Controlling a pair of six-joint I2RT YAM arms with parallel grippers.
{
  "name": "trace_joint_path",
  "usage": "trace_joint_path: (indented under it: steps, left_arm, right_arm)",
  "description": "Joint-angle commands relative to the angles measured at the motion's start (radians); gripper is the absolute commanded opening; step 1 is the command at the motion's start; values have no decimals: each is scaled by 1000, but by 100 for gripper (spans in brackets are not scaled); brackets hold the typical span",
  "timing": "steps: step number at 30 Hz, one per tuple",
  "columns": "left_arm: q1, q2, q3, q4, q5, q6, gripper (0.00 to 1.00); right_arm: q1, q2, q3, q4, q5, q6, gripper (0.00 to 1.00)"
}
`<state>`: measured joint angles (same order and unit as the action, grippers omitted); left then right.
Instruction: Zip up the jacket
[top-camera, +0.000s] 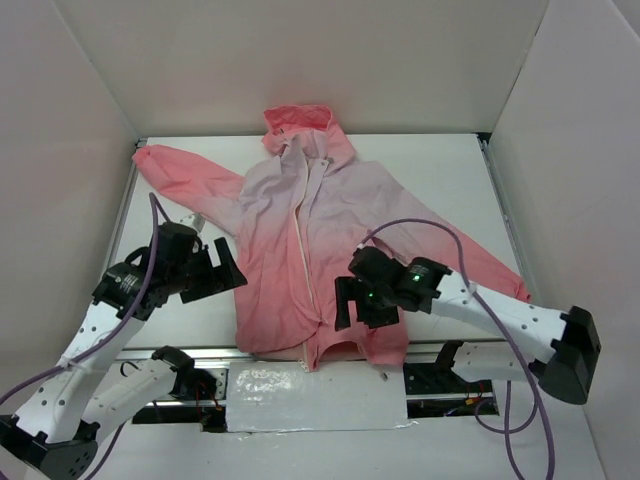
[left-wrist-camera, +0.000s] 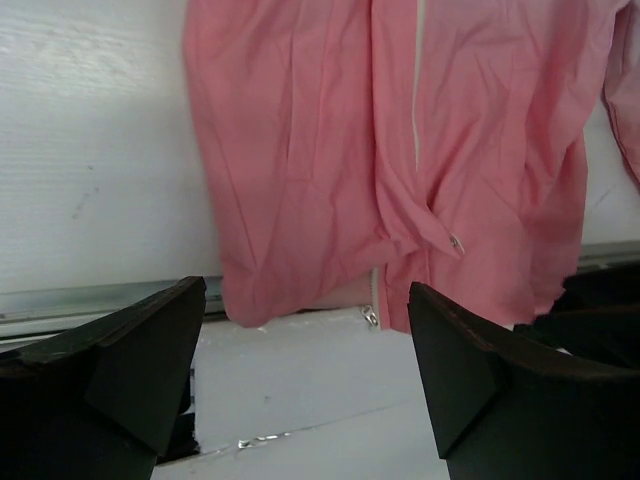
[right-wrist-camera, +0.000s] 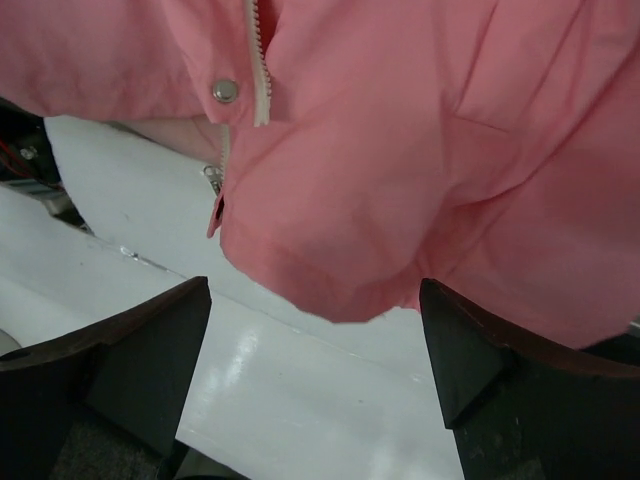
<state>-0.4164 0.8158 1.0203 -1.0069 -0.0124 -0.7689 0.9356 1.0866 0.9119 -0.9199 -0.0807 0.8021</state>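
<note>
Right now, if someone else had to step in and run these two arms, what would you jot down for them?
Left gripper: open, empty, hovering just off the jacket, beside its lower half.
Right gripper: open, empty, above the hem on the other side of the zipper.
Jacket: flat on the table, front up, hood far, hem over the near edge.
Done: nothing zipped, it seems; the zipper pull sits at the hem.
To do: hold the hem, catch the pull, draw it to the collar.

Top cam overhead, wrist cams close, both on jacket (left-wrist-camera: 300, 200) hem
</note>
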Motion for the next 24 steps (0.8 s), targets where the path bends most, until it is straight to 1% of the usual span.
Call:
trace_joint_path:
  steps: [1,3,4,5,7,8,10,11,13,14,15,17,20,21,23,24]
  left_arm:
    - [-7,-38,-37,109,144,-55,95]
    - [-7,-44,-45,116,150,-58,96]
    - [-7,-44,-48,126,157,-53,96]
    - [-7,-44,-48,128,163,-52,96]
    - [-7,-37,-45,134,181,-46,96]
    - [-9,-35,-43,137,184,-44,96]
    - [-9,-33,-49,161,210,-46,97]
    - [-10,-32,-55,175,221,-46,97]
    - [-10,-26,-72,200,259,-50,96]
    - [-10,-23,-80,232,275,-55,96]
    - [-10,-17,-84,246,287,-61,96]
    - [-16,0,-98,286,319,-70,96]
    - [-44,23,-104,313,315,-81,95]
    - [-51,42,-103,332,315,-87,96]
    - [-85,63,-101,353,313,-95,95]
    - [-116,87,-100,373,301,-101,95]
  right_arm:
    - [69,93,-39,190,32,133,92]
    - [92,146,-41,228,35,144,91]
    - [106,198,-41,237,35,149,91]
    - [112,222,-42,245,41,152,89]
    - [115,280,-53,257,39,154,84]
    - [117,288,-57,263,36,154,78]
    - [118,288,-73,291,36,160,63]
    - [118,282,-74,294,44,163,42]
    - [118,263,-59,276,79,164,22]
    - [114,260,-48,260,113,164,6]
    - [108,259,-22,218,134,160,0]
    - [88,242,-1,176,205,151,0]
    - [42,175,19,107,295,137,0]
    - [-4,152,24,81,317,129,0]
    - [-49,78,27,63,378,112,0]
    - [-99,55,31,61,393,89,0]
